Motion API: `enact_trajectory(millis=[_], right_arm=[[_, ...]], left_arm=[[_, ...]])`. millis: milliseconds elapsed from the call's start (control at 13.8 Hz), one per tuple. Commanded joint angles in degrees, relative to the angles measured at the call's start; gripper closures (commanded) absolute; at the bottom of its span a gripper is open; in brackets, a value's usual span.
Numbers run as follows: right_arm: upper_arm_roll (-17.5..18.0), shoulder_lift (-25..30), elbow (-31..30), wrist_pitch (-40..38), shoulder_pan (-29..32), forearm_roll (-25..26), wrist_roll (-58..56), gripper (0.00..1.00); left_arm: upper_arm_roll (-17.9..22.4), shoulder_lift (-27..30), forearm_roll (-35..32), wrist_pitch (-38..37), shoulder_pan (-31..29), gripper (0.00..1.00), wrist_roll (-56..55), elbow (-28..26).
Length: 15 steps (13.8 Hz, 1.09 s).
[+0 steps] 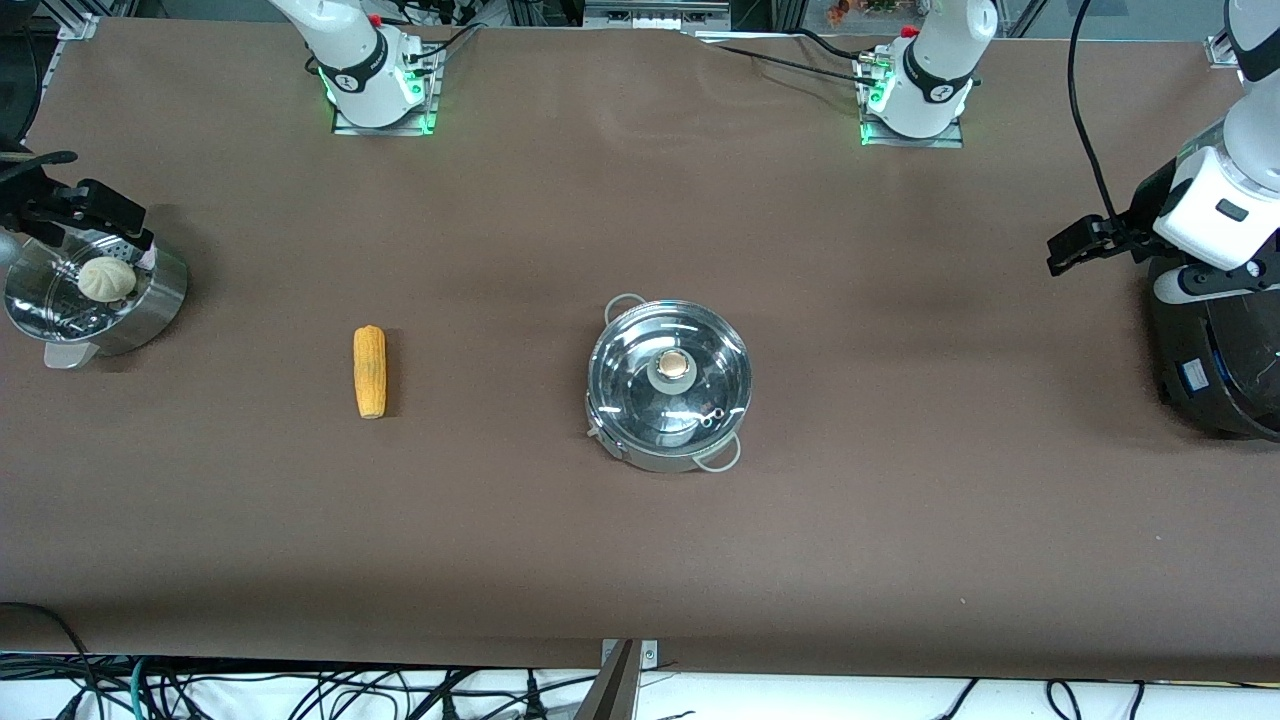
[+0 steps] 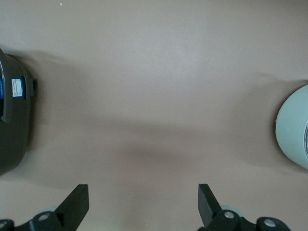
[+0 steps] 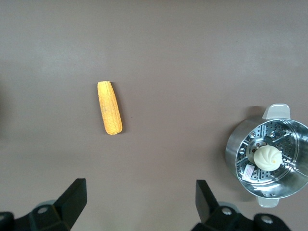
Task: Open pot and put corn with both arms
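Observation:
The steel pot (image 1: pixel 668 385) stands mid-table with its glass lid on and the tan knob (image 1: pixel 673 364) on top. The yellow-orange corn (image 1: pixel 370 371) lies on the brown table toward the right arm's end; it also shows in the right wrist view (image 3: pixel 109 114). My right gripper (image 1: pixel 105 212) hangs open and empty over the steamer bowl's edge, apart from the corn; its jaws (image 3: pixel 142 199) stand wide. My left gripper (image 1: pixel 1078 245) hangs open and empty over the table at the left arm's end, well away from the pot; its jaws (image 2: pixel 143 199) stand wide over bare cloth.
A steel steamer bowl (image 1: pixel 150 300) with a pale bun (image 1: pixel 106 278) sits at the right arm's end and also shows in the right wrist view (image 3: pixel 236 159). A black round device (image 1: pixel 1215 350) stands at the left arm's end, also in the left wrist view (image 2: pixel 14 120).

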<state>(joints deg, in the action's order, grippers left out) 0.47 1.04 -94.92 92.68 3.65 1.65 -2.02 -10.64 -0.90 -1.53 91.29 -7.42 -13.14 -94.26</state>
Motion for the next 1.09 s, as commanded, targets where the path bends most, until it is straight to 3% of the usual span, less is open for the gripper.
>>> enact_trajectory(millis=[0,1017], right_arm=[[0.59,-0.16,0.52,0.04,0.49,-0.16,0.17,0.00],[0.59,-0.42,0.61,-0.75,0.49,-0.16,-0.18,0.00]], left_arm=[[0.09,-0.32,-0.14,-0.67,0.21,0.00,0.05,3.01],[-1.23,-0.24,-0.93,-2.52,0.57,0.00,1.54,3.38]])
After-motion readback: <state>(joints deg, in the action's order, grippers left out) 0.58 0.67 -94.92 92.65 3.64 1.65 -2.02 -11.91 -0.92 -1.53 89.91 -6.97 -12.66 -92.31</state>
